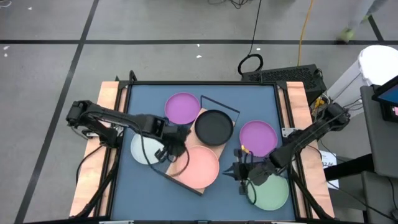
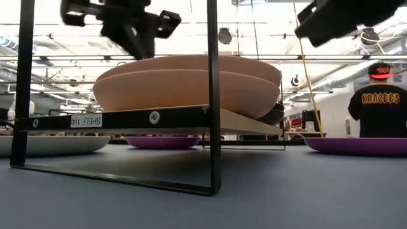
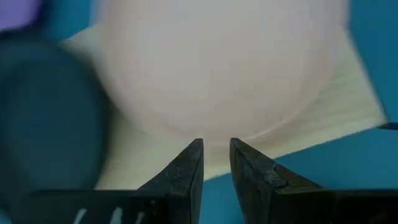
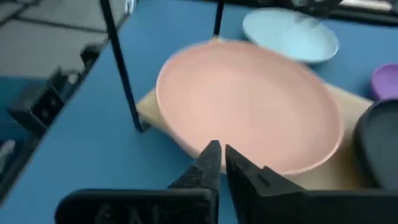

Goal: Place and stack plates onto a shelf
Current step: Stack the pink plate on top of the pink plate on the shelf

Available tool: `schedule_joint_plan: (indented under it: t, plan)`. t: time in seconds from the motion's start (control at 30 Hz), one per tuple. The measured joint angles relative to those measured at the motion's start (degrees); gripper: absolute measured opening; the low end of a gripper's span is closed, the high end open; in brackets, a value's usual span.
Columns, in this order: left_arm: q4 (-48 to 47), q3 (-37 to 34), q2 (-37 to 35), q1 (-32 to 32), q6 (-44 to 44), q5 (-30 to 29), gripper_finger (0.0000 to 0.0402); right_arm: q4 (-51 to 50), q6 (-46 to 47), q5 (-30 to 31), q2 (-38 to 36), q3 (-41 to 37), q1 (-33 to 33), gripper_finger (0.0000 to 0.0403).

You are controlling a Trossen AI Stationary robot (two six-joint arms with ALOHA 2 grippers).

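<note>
**Pink plates stacked on the shelf, both grippers free**

We see the shelf (image 1: pixel 210 118) lying at an angle in the middle of the worktop (image 1: pixel 143 93). On its near end sit the pink plates (image 1: pixel 200 166); in the low view there are two of them, one nested in the other. A black plate (image 1: pixel 214 127) rests on the far end of the board.

The left gripper (image 3: pixel 216 144) hovers just beside the rim of the pink stack, with its fingers a little apart and nothing between them. The right gripper (image 4: pixel 217 149) is clenched and empty, on the other side of the same stack, near the pale green plate (image 1: pixel 268 190).

What could go wrong, in our judgement: the pink stack reaches beyond the edge of the board, so a push from either gripper could slide it off. A careless move of an arm could also catch the thin wire frame and shift the whole shelf.

We count two pink plates, two purple plates (image 1: pixel 183 108), one black plate that we can see, one pale green plate and one white-grey plate (image 1: pixel 144 151), partly hidden under the left arm. There is one shelf and two arms.
</note>
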Motion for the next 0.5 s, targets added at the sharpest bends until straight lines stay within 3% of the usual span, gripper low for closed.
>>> schedule_joint_plan:
  t: [0.3, 0.5]
  plan:
    - [3.56, -2.07, -14.0, 5.32, -12.69, -5.55, 0.0085, 2.78, 3.03, -1.38, 7.81, -0.01, 0.12, 0.0001]
    - [19.45, -16.69, -24.88, 5.29, -16.03, -7.01, 0.0085, 6.95, 2.89, -1.39, 10.6, 0.01, -0.6, 0.0001]
